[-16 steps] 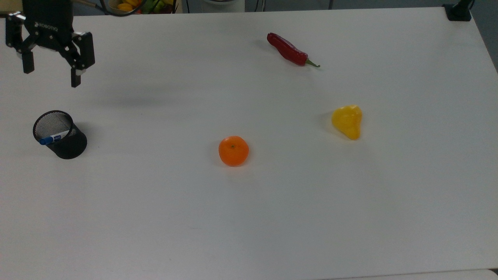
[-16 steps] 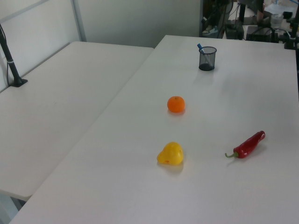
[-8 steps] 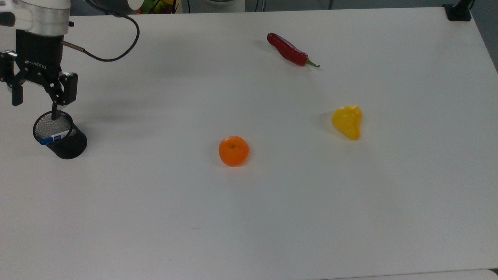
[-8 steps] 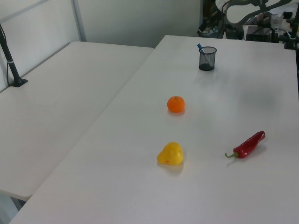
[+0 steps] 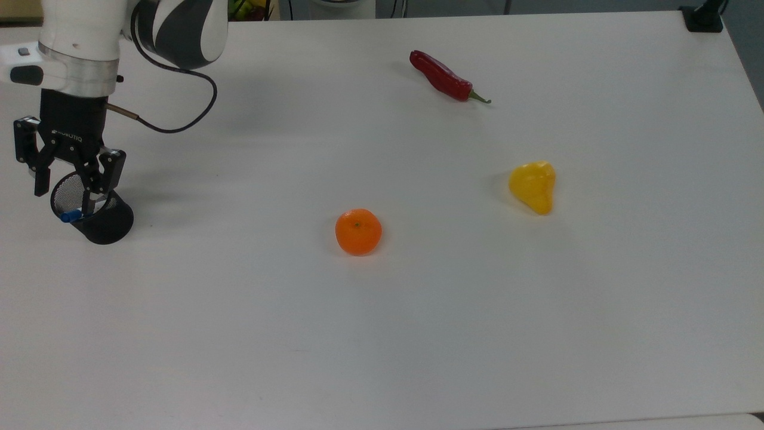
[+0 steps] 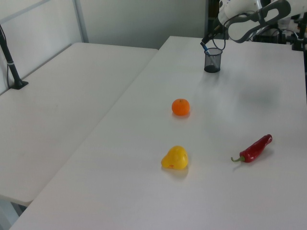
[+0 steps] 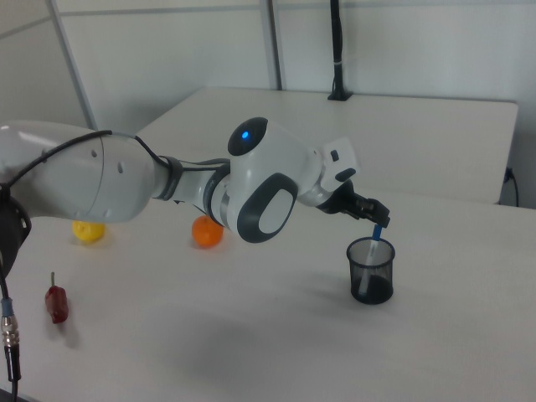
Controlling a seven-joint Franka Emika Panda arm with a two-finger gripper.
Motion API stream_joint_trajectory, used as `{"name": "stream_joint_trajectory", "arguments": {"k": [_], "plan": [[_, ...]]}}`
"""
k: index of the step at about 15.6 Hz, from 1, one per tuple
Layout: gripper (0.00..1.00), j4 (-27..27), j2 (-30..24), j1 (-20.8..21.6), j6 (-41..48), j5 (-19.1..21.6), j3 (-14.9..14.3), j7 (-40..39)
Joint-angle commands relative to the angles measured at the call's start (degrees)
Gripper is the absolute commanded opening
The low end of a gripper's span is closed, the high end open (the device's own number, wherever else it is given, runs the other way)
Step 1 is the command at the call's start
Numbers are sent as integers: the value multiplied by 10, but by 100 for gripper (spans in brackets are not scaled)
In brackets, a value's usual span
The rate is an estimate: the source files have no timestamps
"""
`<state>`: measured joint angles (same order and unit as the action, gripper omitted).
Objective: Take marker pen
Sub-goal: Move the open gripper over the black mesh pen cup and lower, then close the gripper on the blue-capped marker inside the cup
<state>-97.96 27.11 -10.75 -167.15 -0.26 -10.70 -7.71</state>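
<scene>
Black mesh cup (image 5: 104,224) holding marker (image 5: 70,216), blue cap up, leaning on rim, gripper (image 5: 64,193) jaws spread astride it

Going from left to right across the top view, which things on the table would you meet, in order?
Black mesh pen holder with the marker pen in it → orange → red chili → yellow fruit.
</scene>
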Motion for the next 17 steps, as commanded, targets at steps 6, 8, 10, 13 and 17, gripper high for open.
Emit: {"name": "stream_joint_trajectory", "arguments": {"k": [6, 8, 10, 13, 17], "plan": [[44, 1, 40, -2, -66, -6, -3, -12], [30, 1, 42, -2, -66, -6, -3, -13], [17, 1, 42, -2, -66, -6, -3, -14], [0, 1, 40, -2, -66, -5, -3, -14], [0, 2, 34, -7, -66, -4, -3, -14]]}}
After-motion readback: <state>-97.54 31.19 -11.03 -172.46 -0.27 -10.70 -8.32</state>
